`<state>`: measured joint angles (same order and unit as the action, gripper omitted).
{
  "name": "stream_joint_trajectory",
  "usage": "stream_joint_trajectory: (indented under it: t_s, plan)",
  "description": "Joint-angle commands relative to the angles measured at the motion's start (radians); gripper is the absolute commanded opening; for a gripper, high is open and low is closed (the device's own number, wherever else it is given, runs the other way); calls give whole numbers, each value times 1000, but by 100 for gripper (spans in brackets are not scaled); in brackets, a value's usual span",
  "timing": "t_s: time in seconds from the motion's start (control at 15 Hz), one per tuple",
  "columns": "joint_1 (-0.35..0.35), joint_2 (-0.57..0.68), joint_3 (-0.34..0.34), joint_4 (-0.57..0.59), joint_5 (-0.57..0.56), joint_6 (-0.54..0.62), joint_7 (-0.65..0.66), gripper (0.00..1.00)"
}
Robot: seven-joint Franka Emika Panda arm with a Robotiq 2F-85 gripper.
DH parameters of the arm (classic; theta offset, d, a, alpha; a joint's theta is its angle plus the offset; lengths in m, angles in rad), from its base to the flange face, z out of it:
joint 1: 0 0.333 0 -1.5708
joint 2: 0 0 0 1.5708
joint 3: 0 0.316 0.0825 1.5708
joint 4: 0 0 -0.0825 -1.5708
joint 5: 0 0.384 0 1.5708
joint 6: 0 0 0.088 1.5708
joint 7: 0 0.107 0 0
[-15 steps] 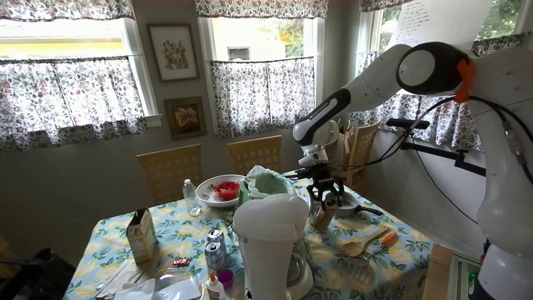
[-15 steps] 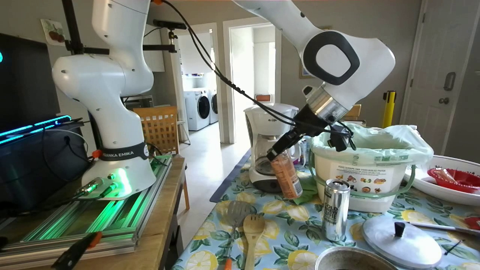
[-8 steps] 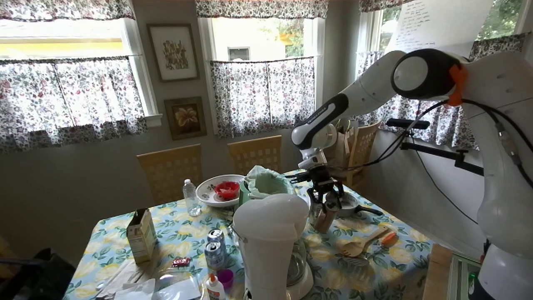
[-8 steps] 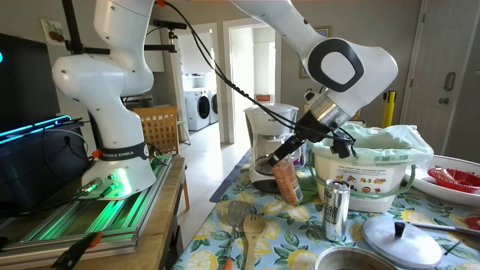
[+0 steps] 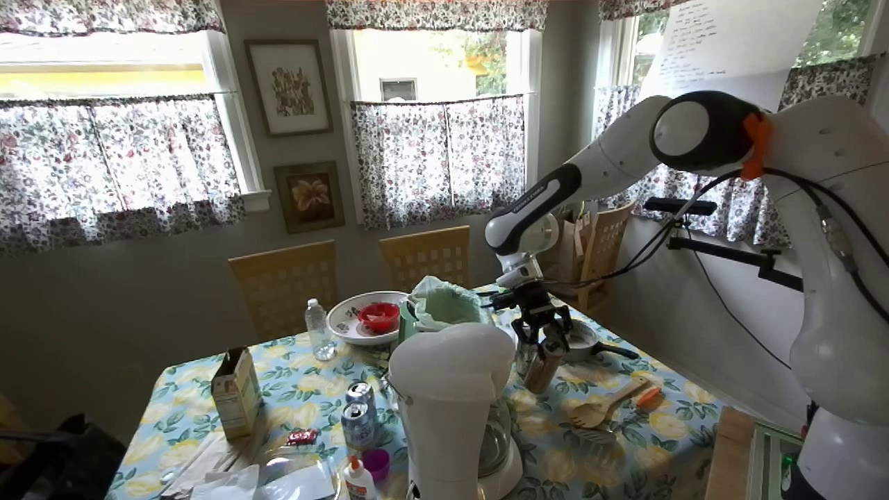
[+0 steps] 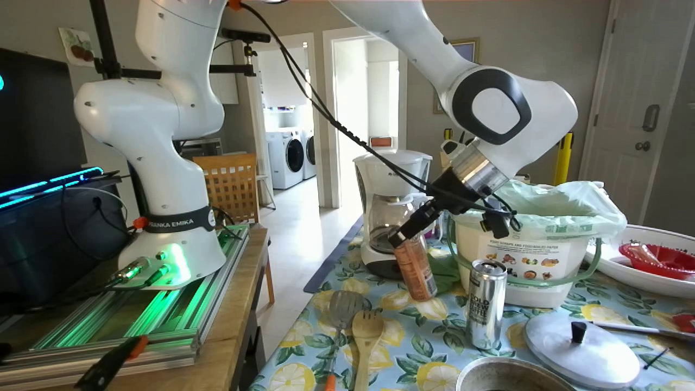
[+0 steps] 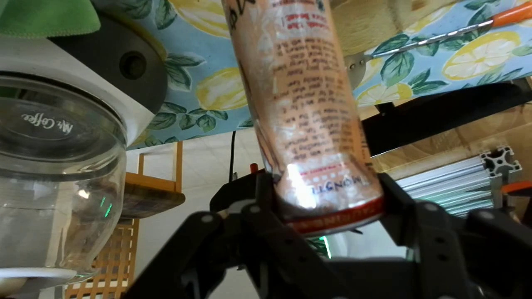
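In an exterior view, the orange can (image 6: 416,271) grasped by the gripper (image 6: 400,235) is now held lower, seemingly near the tablecloth (image 6: 402,332), a silver can (image 6: 487,304) at its four o'clock.

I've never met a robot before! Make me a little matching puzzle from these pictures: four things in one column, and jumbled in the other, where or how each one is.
Things
1. Tall orange printed metal can
2. Slim silver metal coffee can
3. Round grey metal lid
4. Round red bowl

Where or how
A. Inside a wide white dish
B. Tilted, clasped by the black two-fingered gripper
C. Topped by a black knob
D. Standing upright on the blue lemon-print tablecloth

Right pairs: 1-B, 2-D, 3-C, 4-A
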<state>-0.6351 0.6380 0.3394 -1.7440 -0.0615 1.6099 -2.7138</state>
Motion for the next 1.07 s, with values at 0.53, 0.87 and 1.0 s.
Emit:
stream_joint_trajectory:
  t_s: [0.53, 0.87, 1.0]
  plan:
    - [-74, 100, 81, 79, -92, -53, -27, 37]
    - [-88, 133, 100, 110, -104, -78, -19, 37]
    - [-93, 145, 106, 124, -106, -92, -19, 37]
